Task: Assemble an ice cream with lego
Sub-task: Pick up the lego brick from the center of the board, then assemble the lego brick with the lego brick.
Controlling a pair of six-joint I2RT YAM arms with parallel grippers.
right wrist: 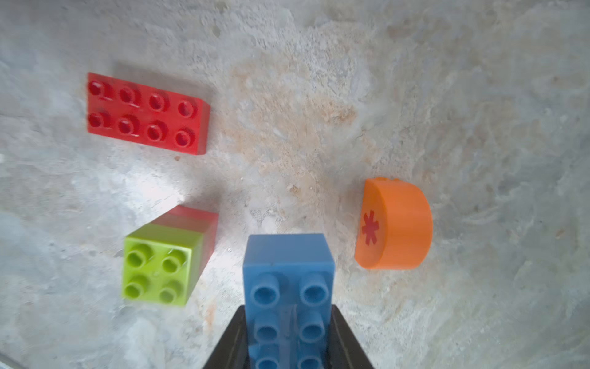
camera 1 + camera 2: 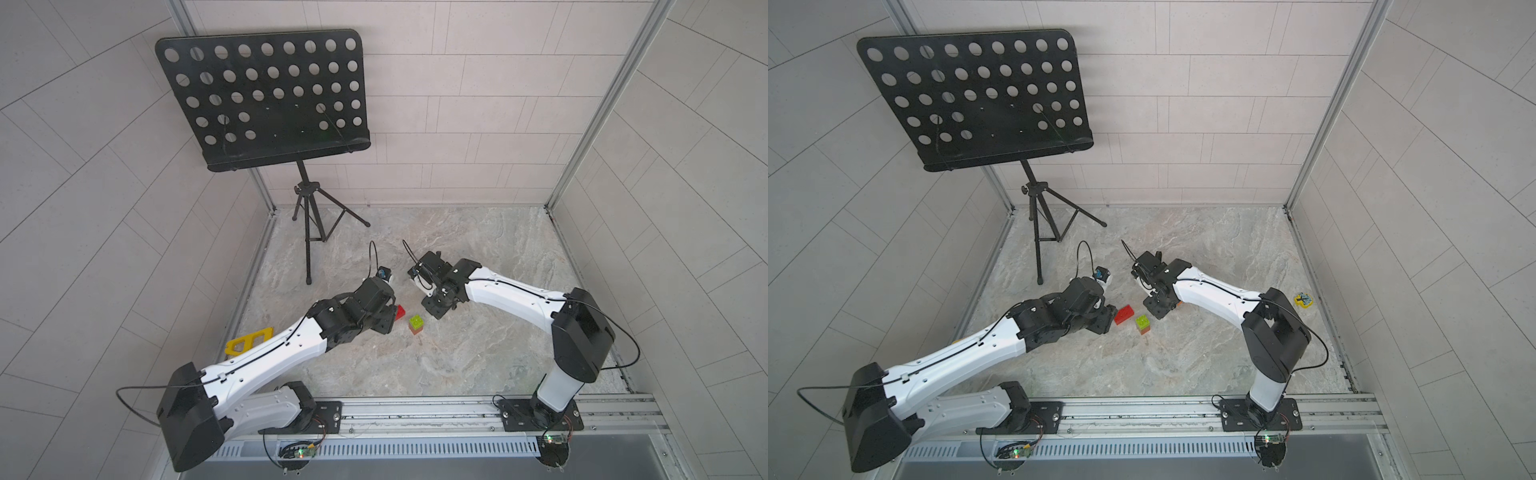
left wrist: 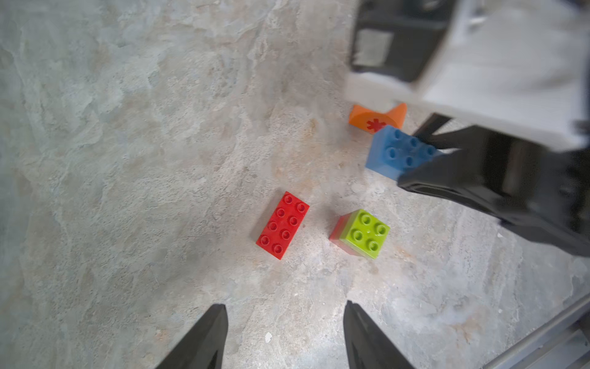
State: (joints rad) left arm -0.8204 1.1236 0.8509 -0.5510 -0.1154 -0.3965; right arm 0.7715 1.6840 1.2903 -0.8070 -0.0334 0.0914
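My right gripper (image 1: 288, 307) is shut on a blue oblong brick (image 1: 287, 271), studs facing the wrist camera; the left wrist view shows black fingers (image 3: 447, 179) clamping the blue brick (image 3: 396, 153). An orange half-round with a red asterisk (image 1: 396, 223) lies on its side just beside it. A red oblong brick (image 3: 282, 225) lies flat, studs up. Close by, a lime green square sits on a red square (image 3: 360, 233). My left gripper (image 3: 285, 305) is open and empty, short of the red brick. In a top view the red brick (image 2: 1124, 314) and green stack (image 2: 1143, 324) lie between both grippers.
A black perforated music stand (image 2: 266, 95) on a tripod stands at the back left. A yellow triangular frame (image 2: 249, 340) lies under the left arm. A small yellow object with a blue mark (image 2: 1303, 300) lies at the right. A metal rail (image 2: 415, 415) bounds the front.
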